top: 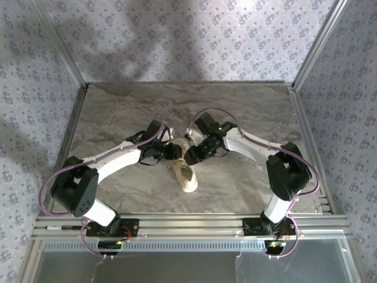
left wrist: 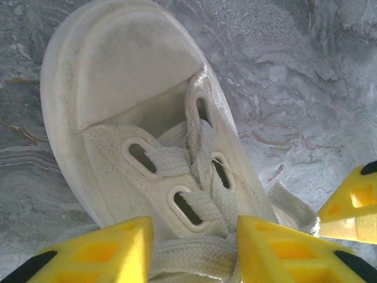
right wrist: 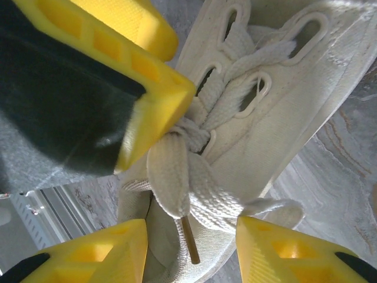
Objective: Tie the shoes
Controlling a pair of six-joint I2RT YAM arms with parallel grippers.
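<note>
Left fingers [left wrist: 106, 250] and right fingers [right wrist: 277, 247] flank sneaker [left wrist: 129, 65] laces [right wrist: 177, 171].

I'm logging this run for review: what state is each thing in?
shoe: upright on its sole, not tied.
laces: threaded through the eyelets, ends loose, no bow.
left claw: jaws part-way apart, lace between them; grip unclear.
right claw: jaws part-way apart, lace loop between them; grip unclear.

A: Obstacles?
B: One shoe [top: 188, 177], centre; my left gripper [top: 175, 152] and right gripper [top: 192, 154] crowd its far end, nearly touching.
A: Free room?
B: The table [top: 247, 112], open round them, out to the walls [top: 177, 41].
</note>
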